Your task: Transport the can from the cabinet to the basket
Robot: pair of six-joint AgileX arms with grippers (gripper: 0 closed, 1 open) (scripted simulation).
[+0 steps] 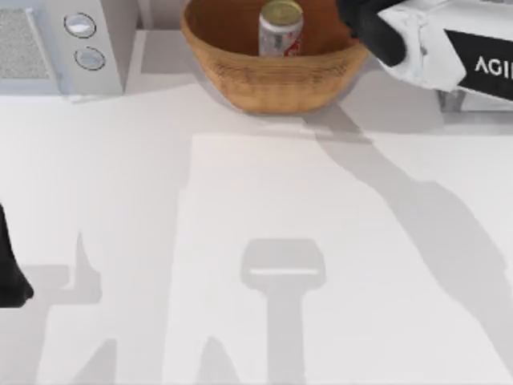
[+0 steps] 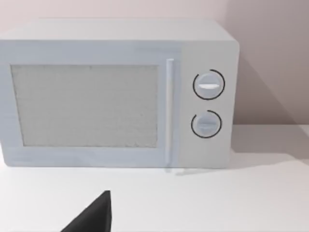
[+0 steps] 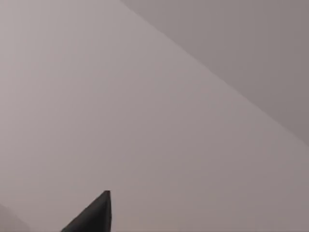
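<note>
Small white red-marked can (image 1: pixel 280 29) upright inside tan woven wicker basket (image 1: pixel 268 80), left of right hand (image 1: pixel 370 30); finger state indeterminable. Delivery apparently complete; withdrawal next.

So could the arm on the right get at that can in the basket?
Probably yes: the right arm hangs beside the basket, and the can stands upright inside with its top uncovered.
</note>
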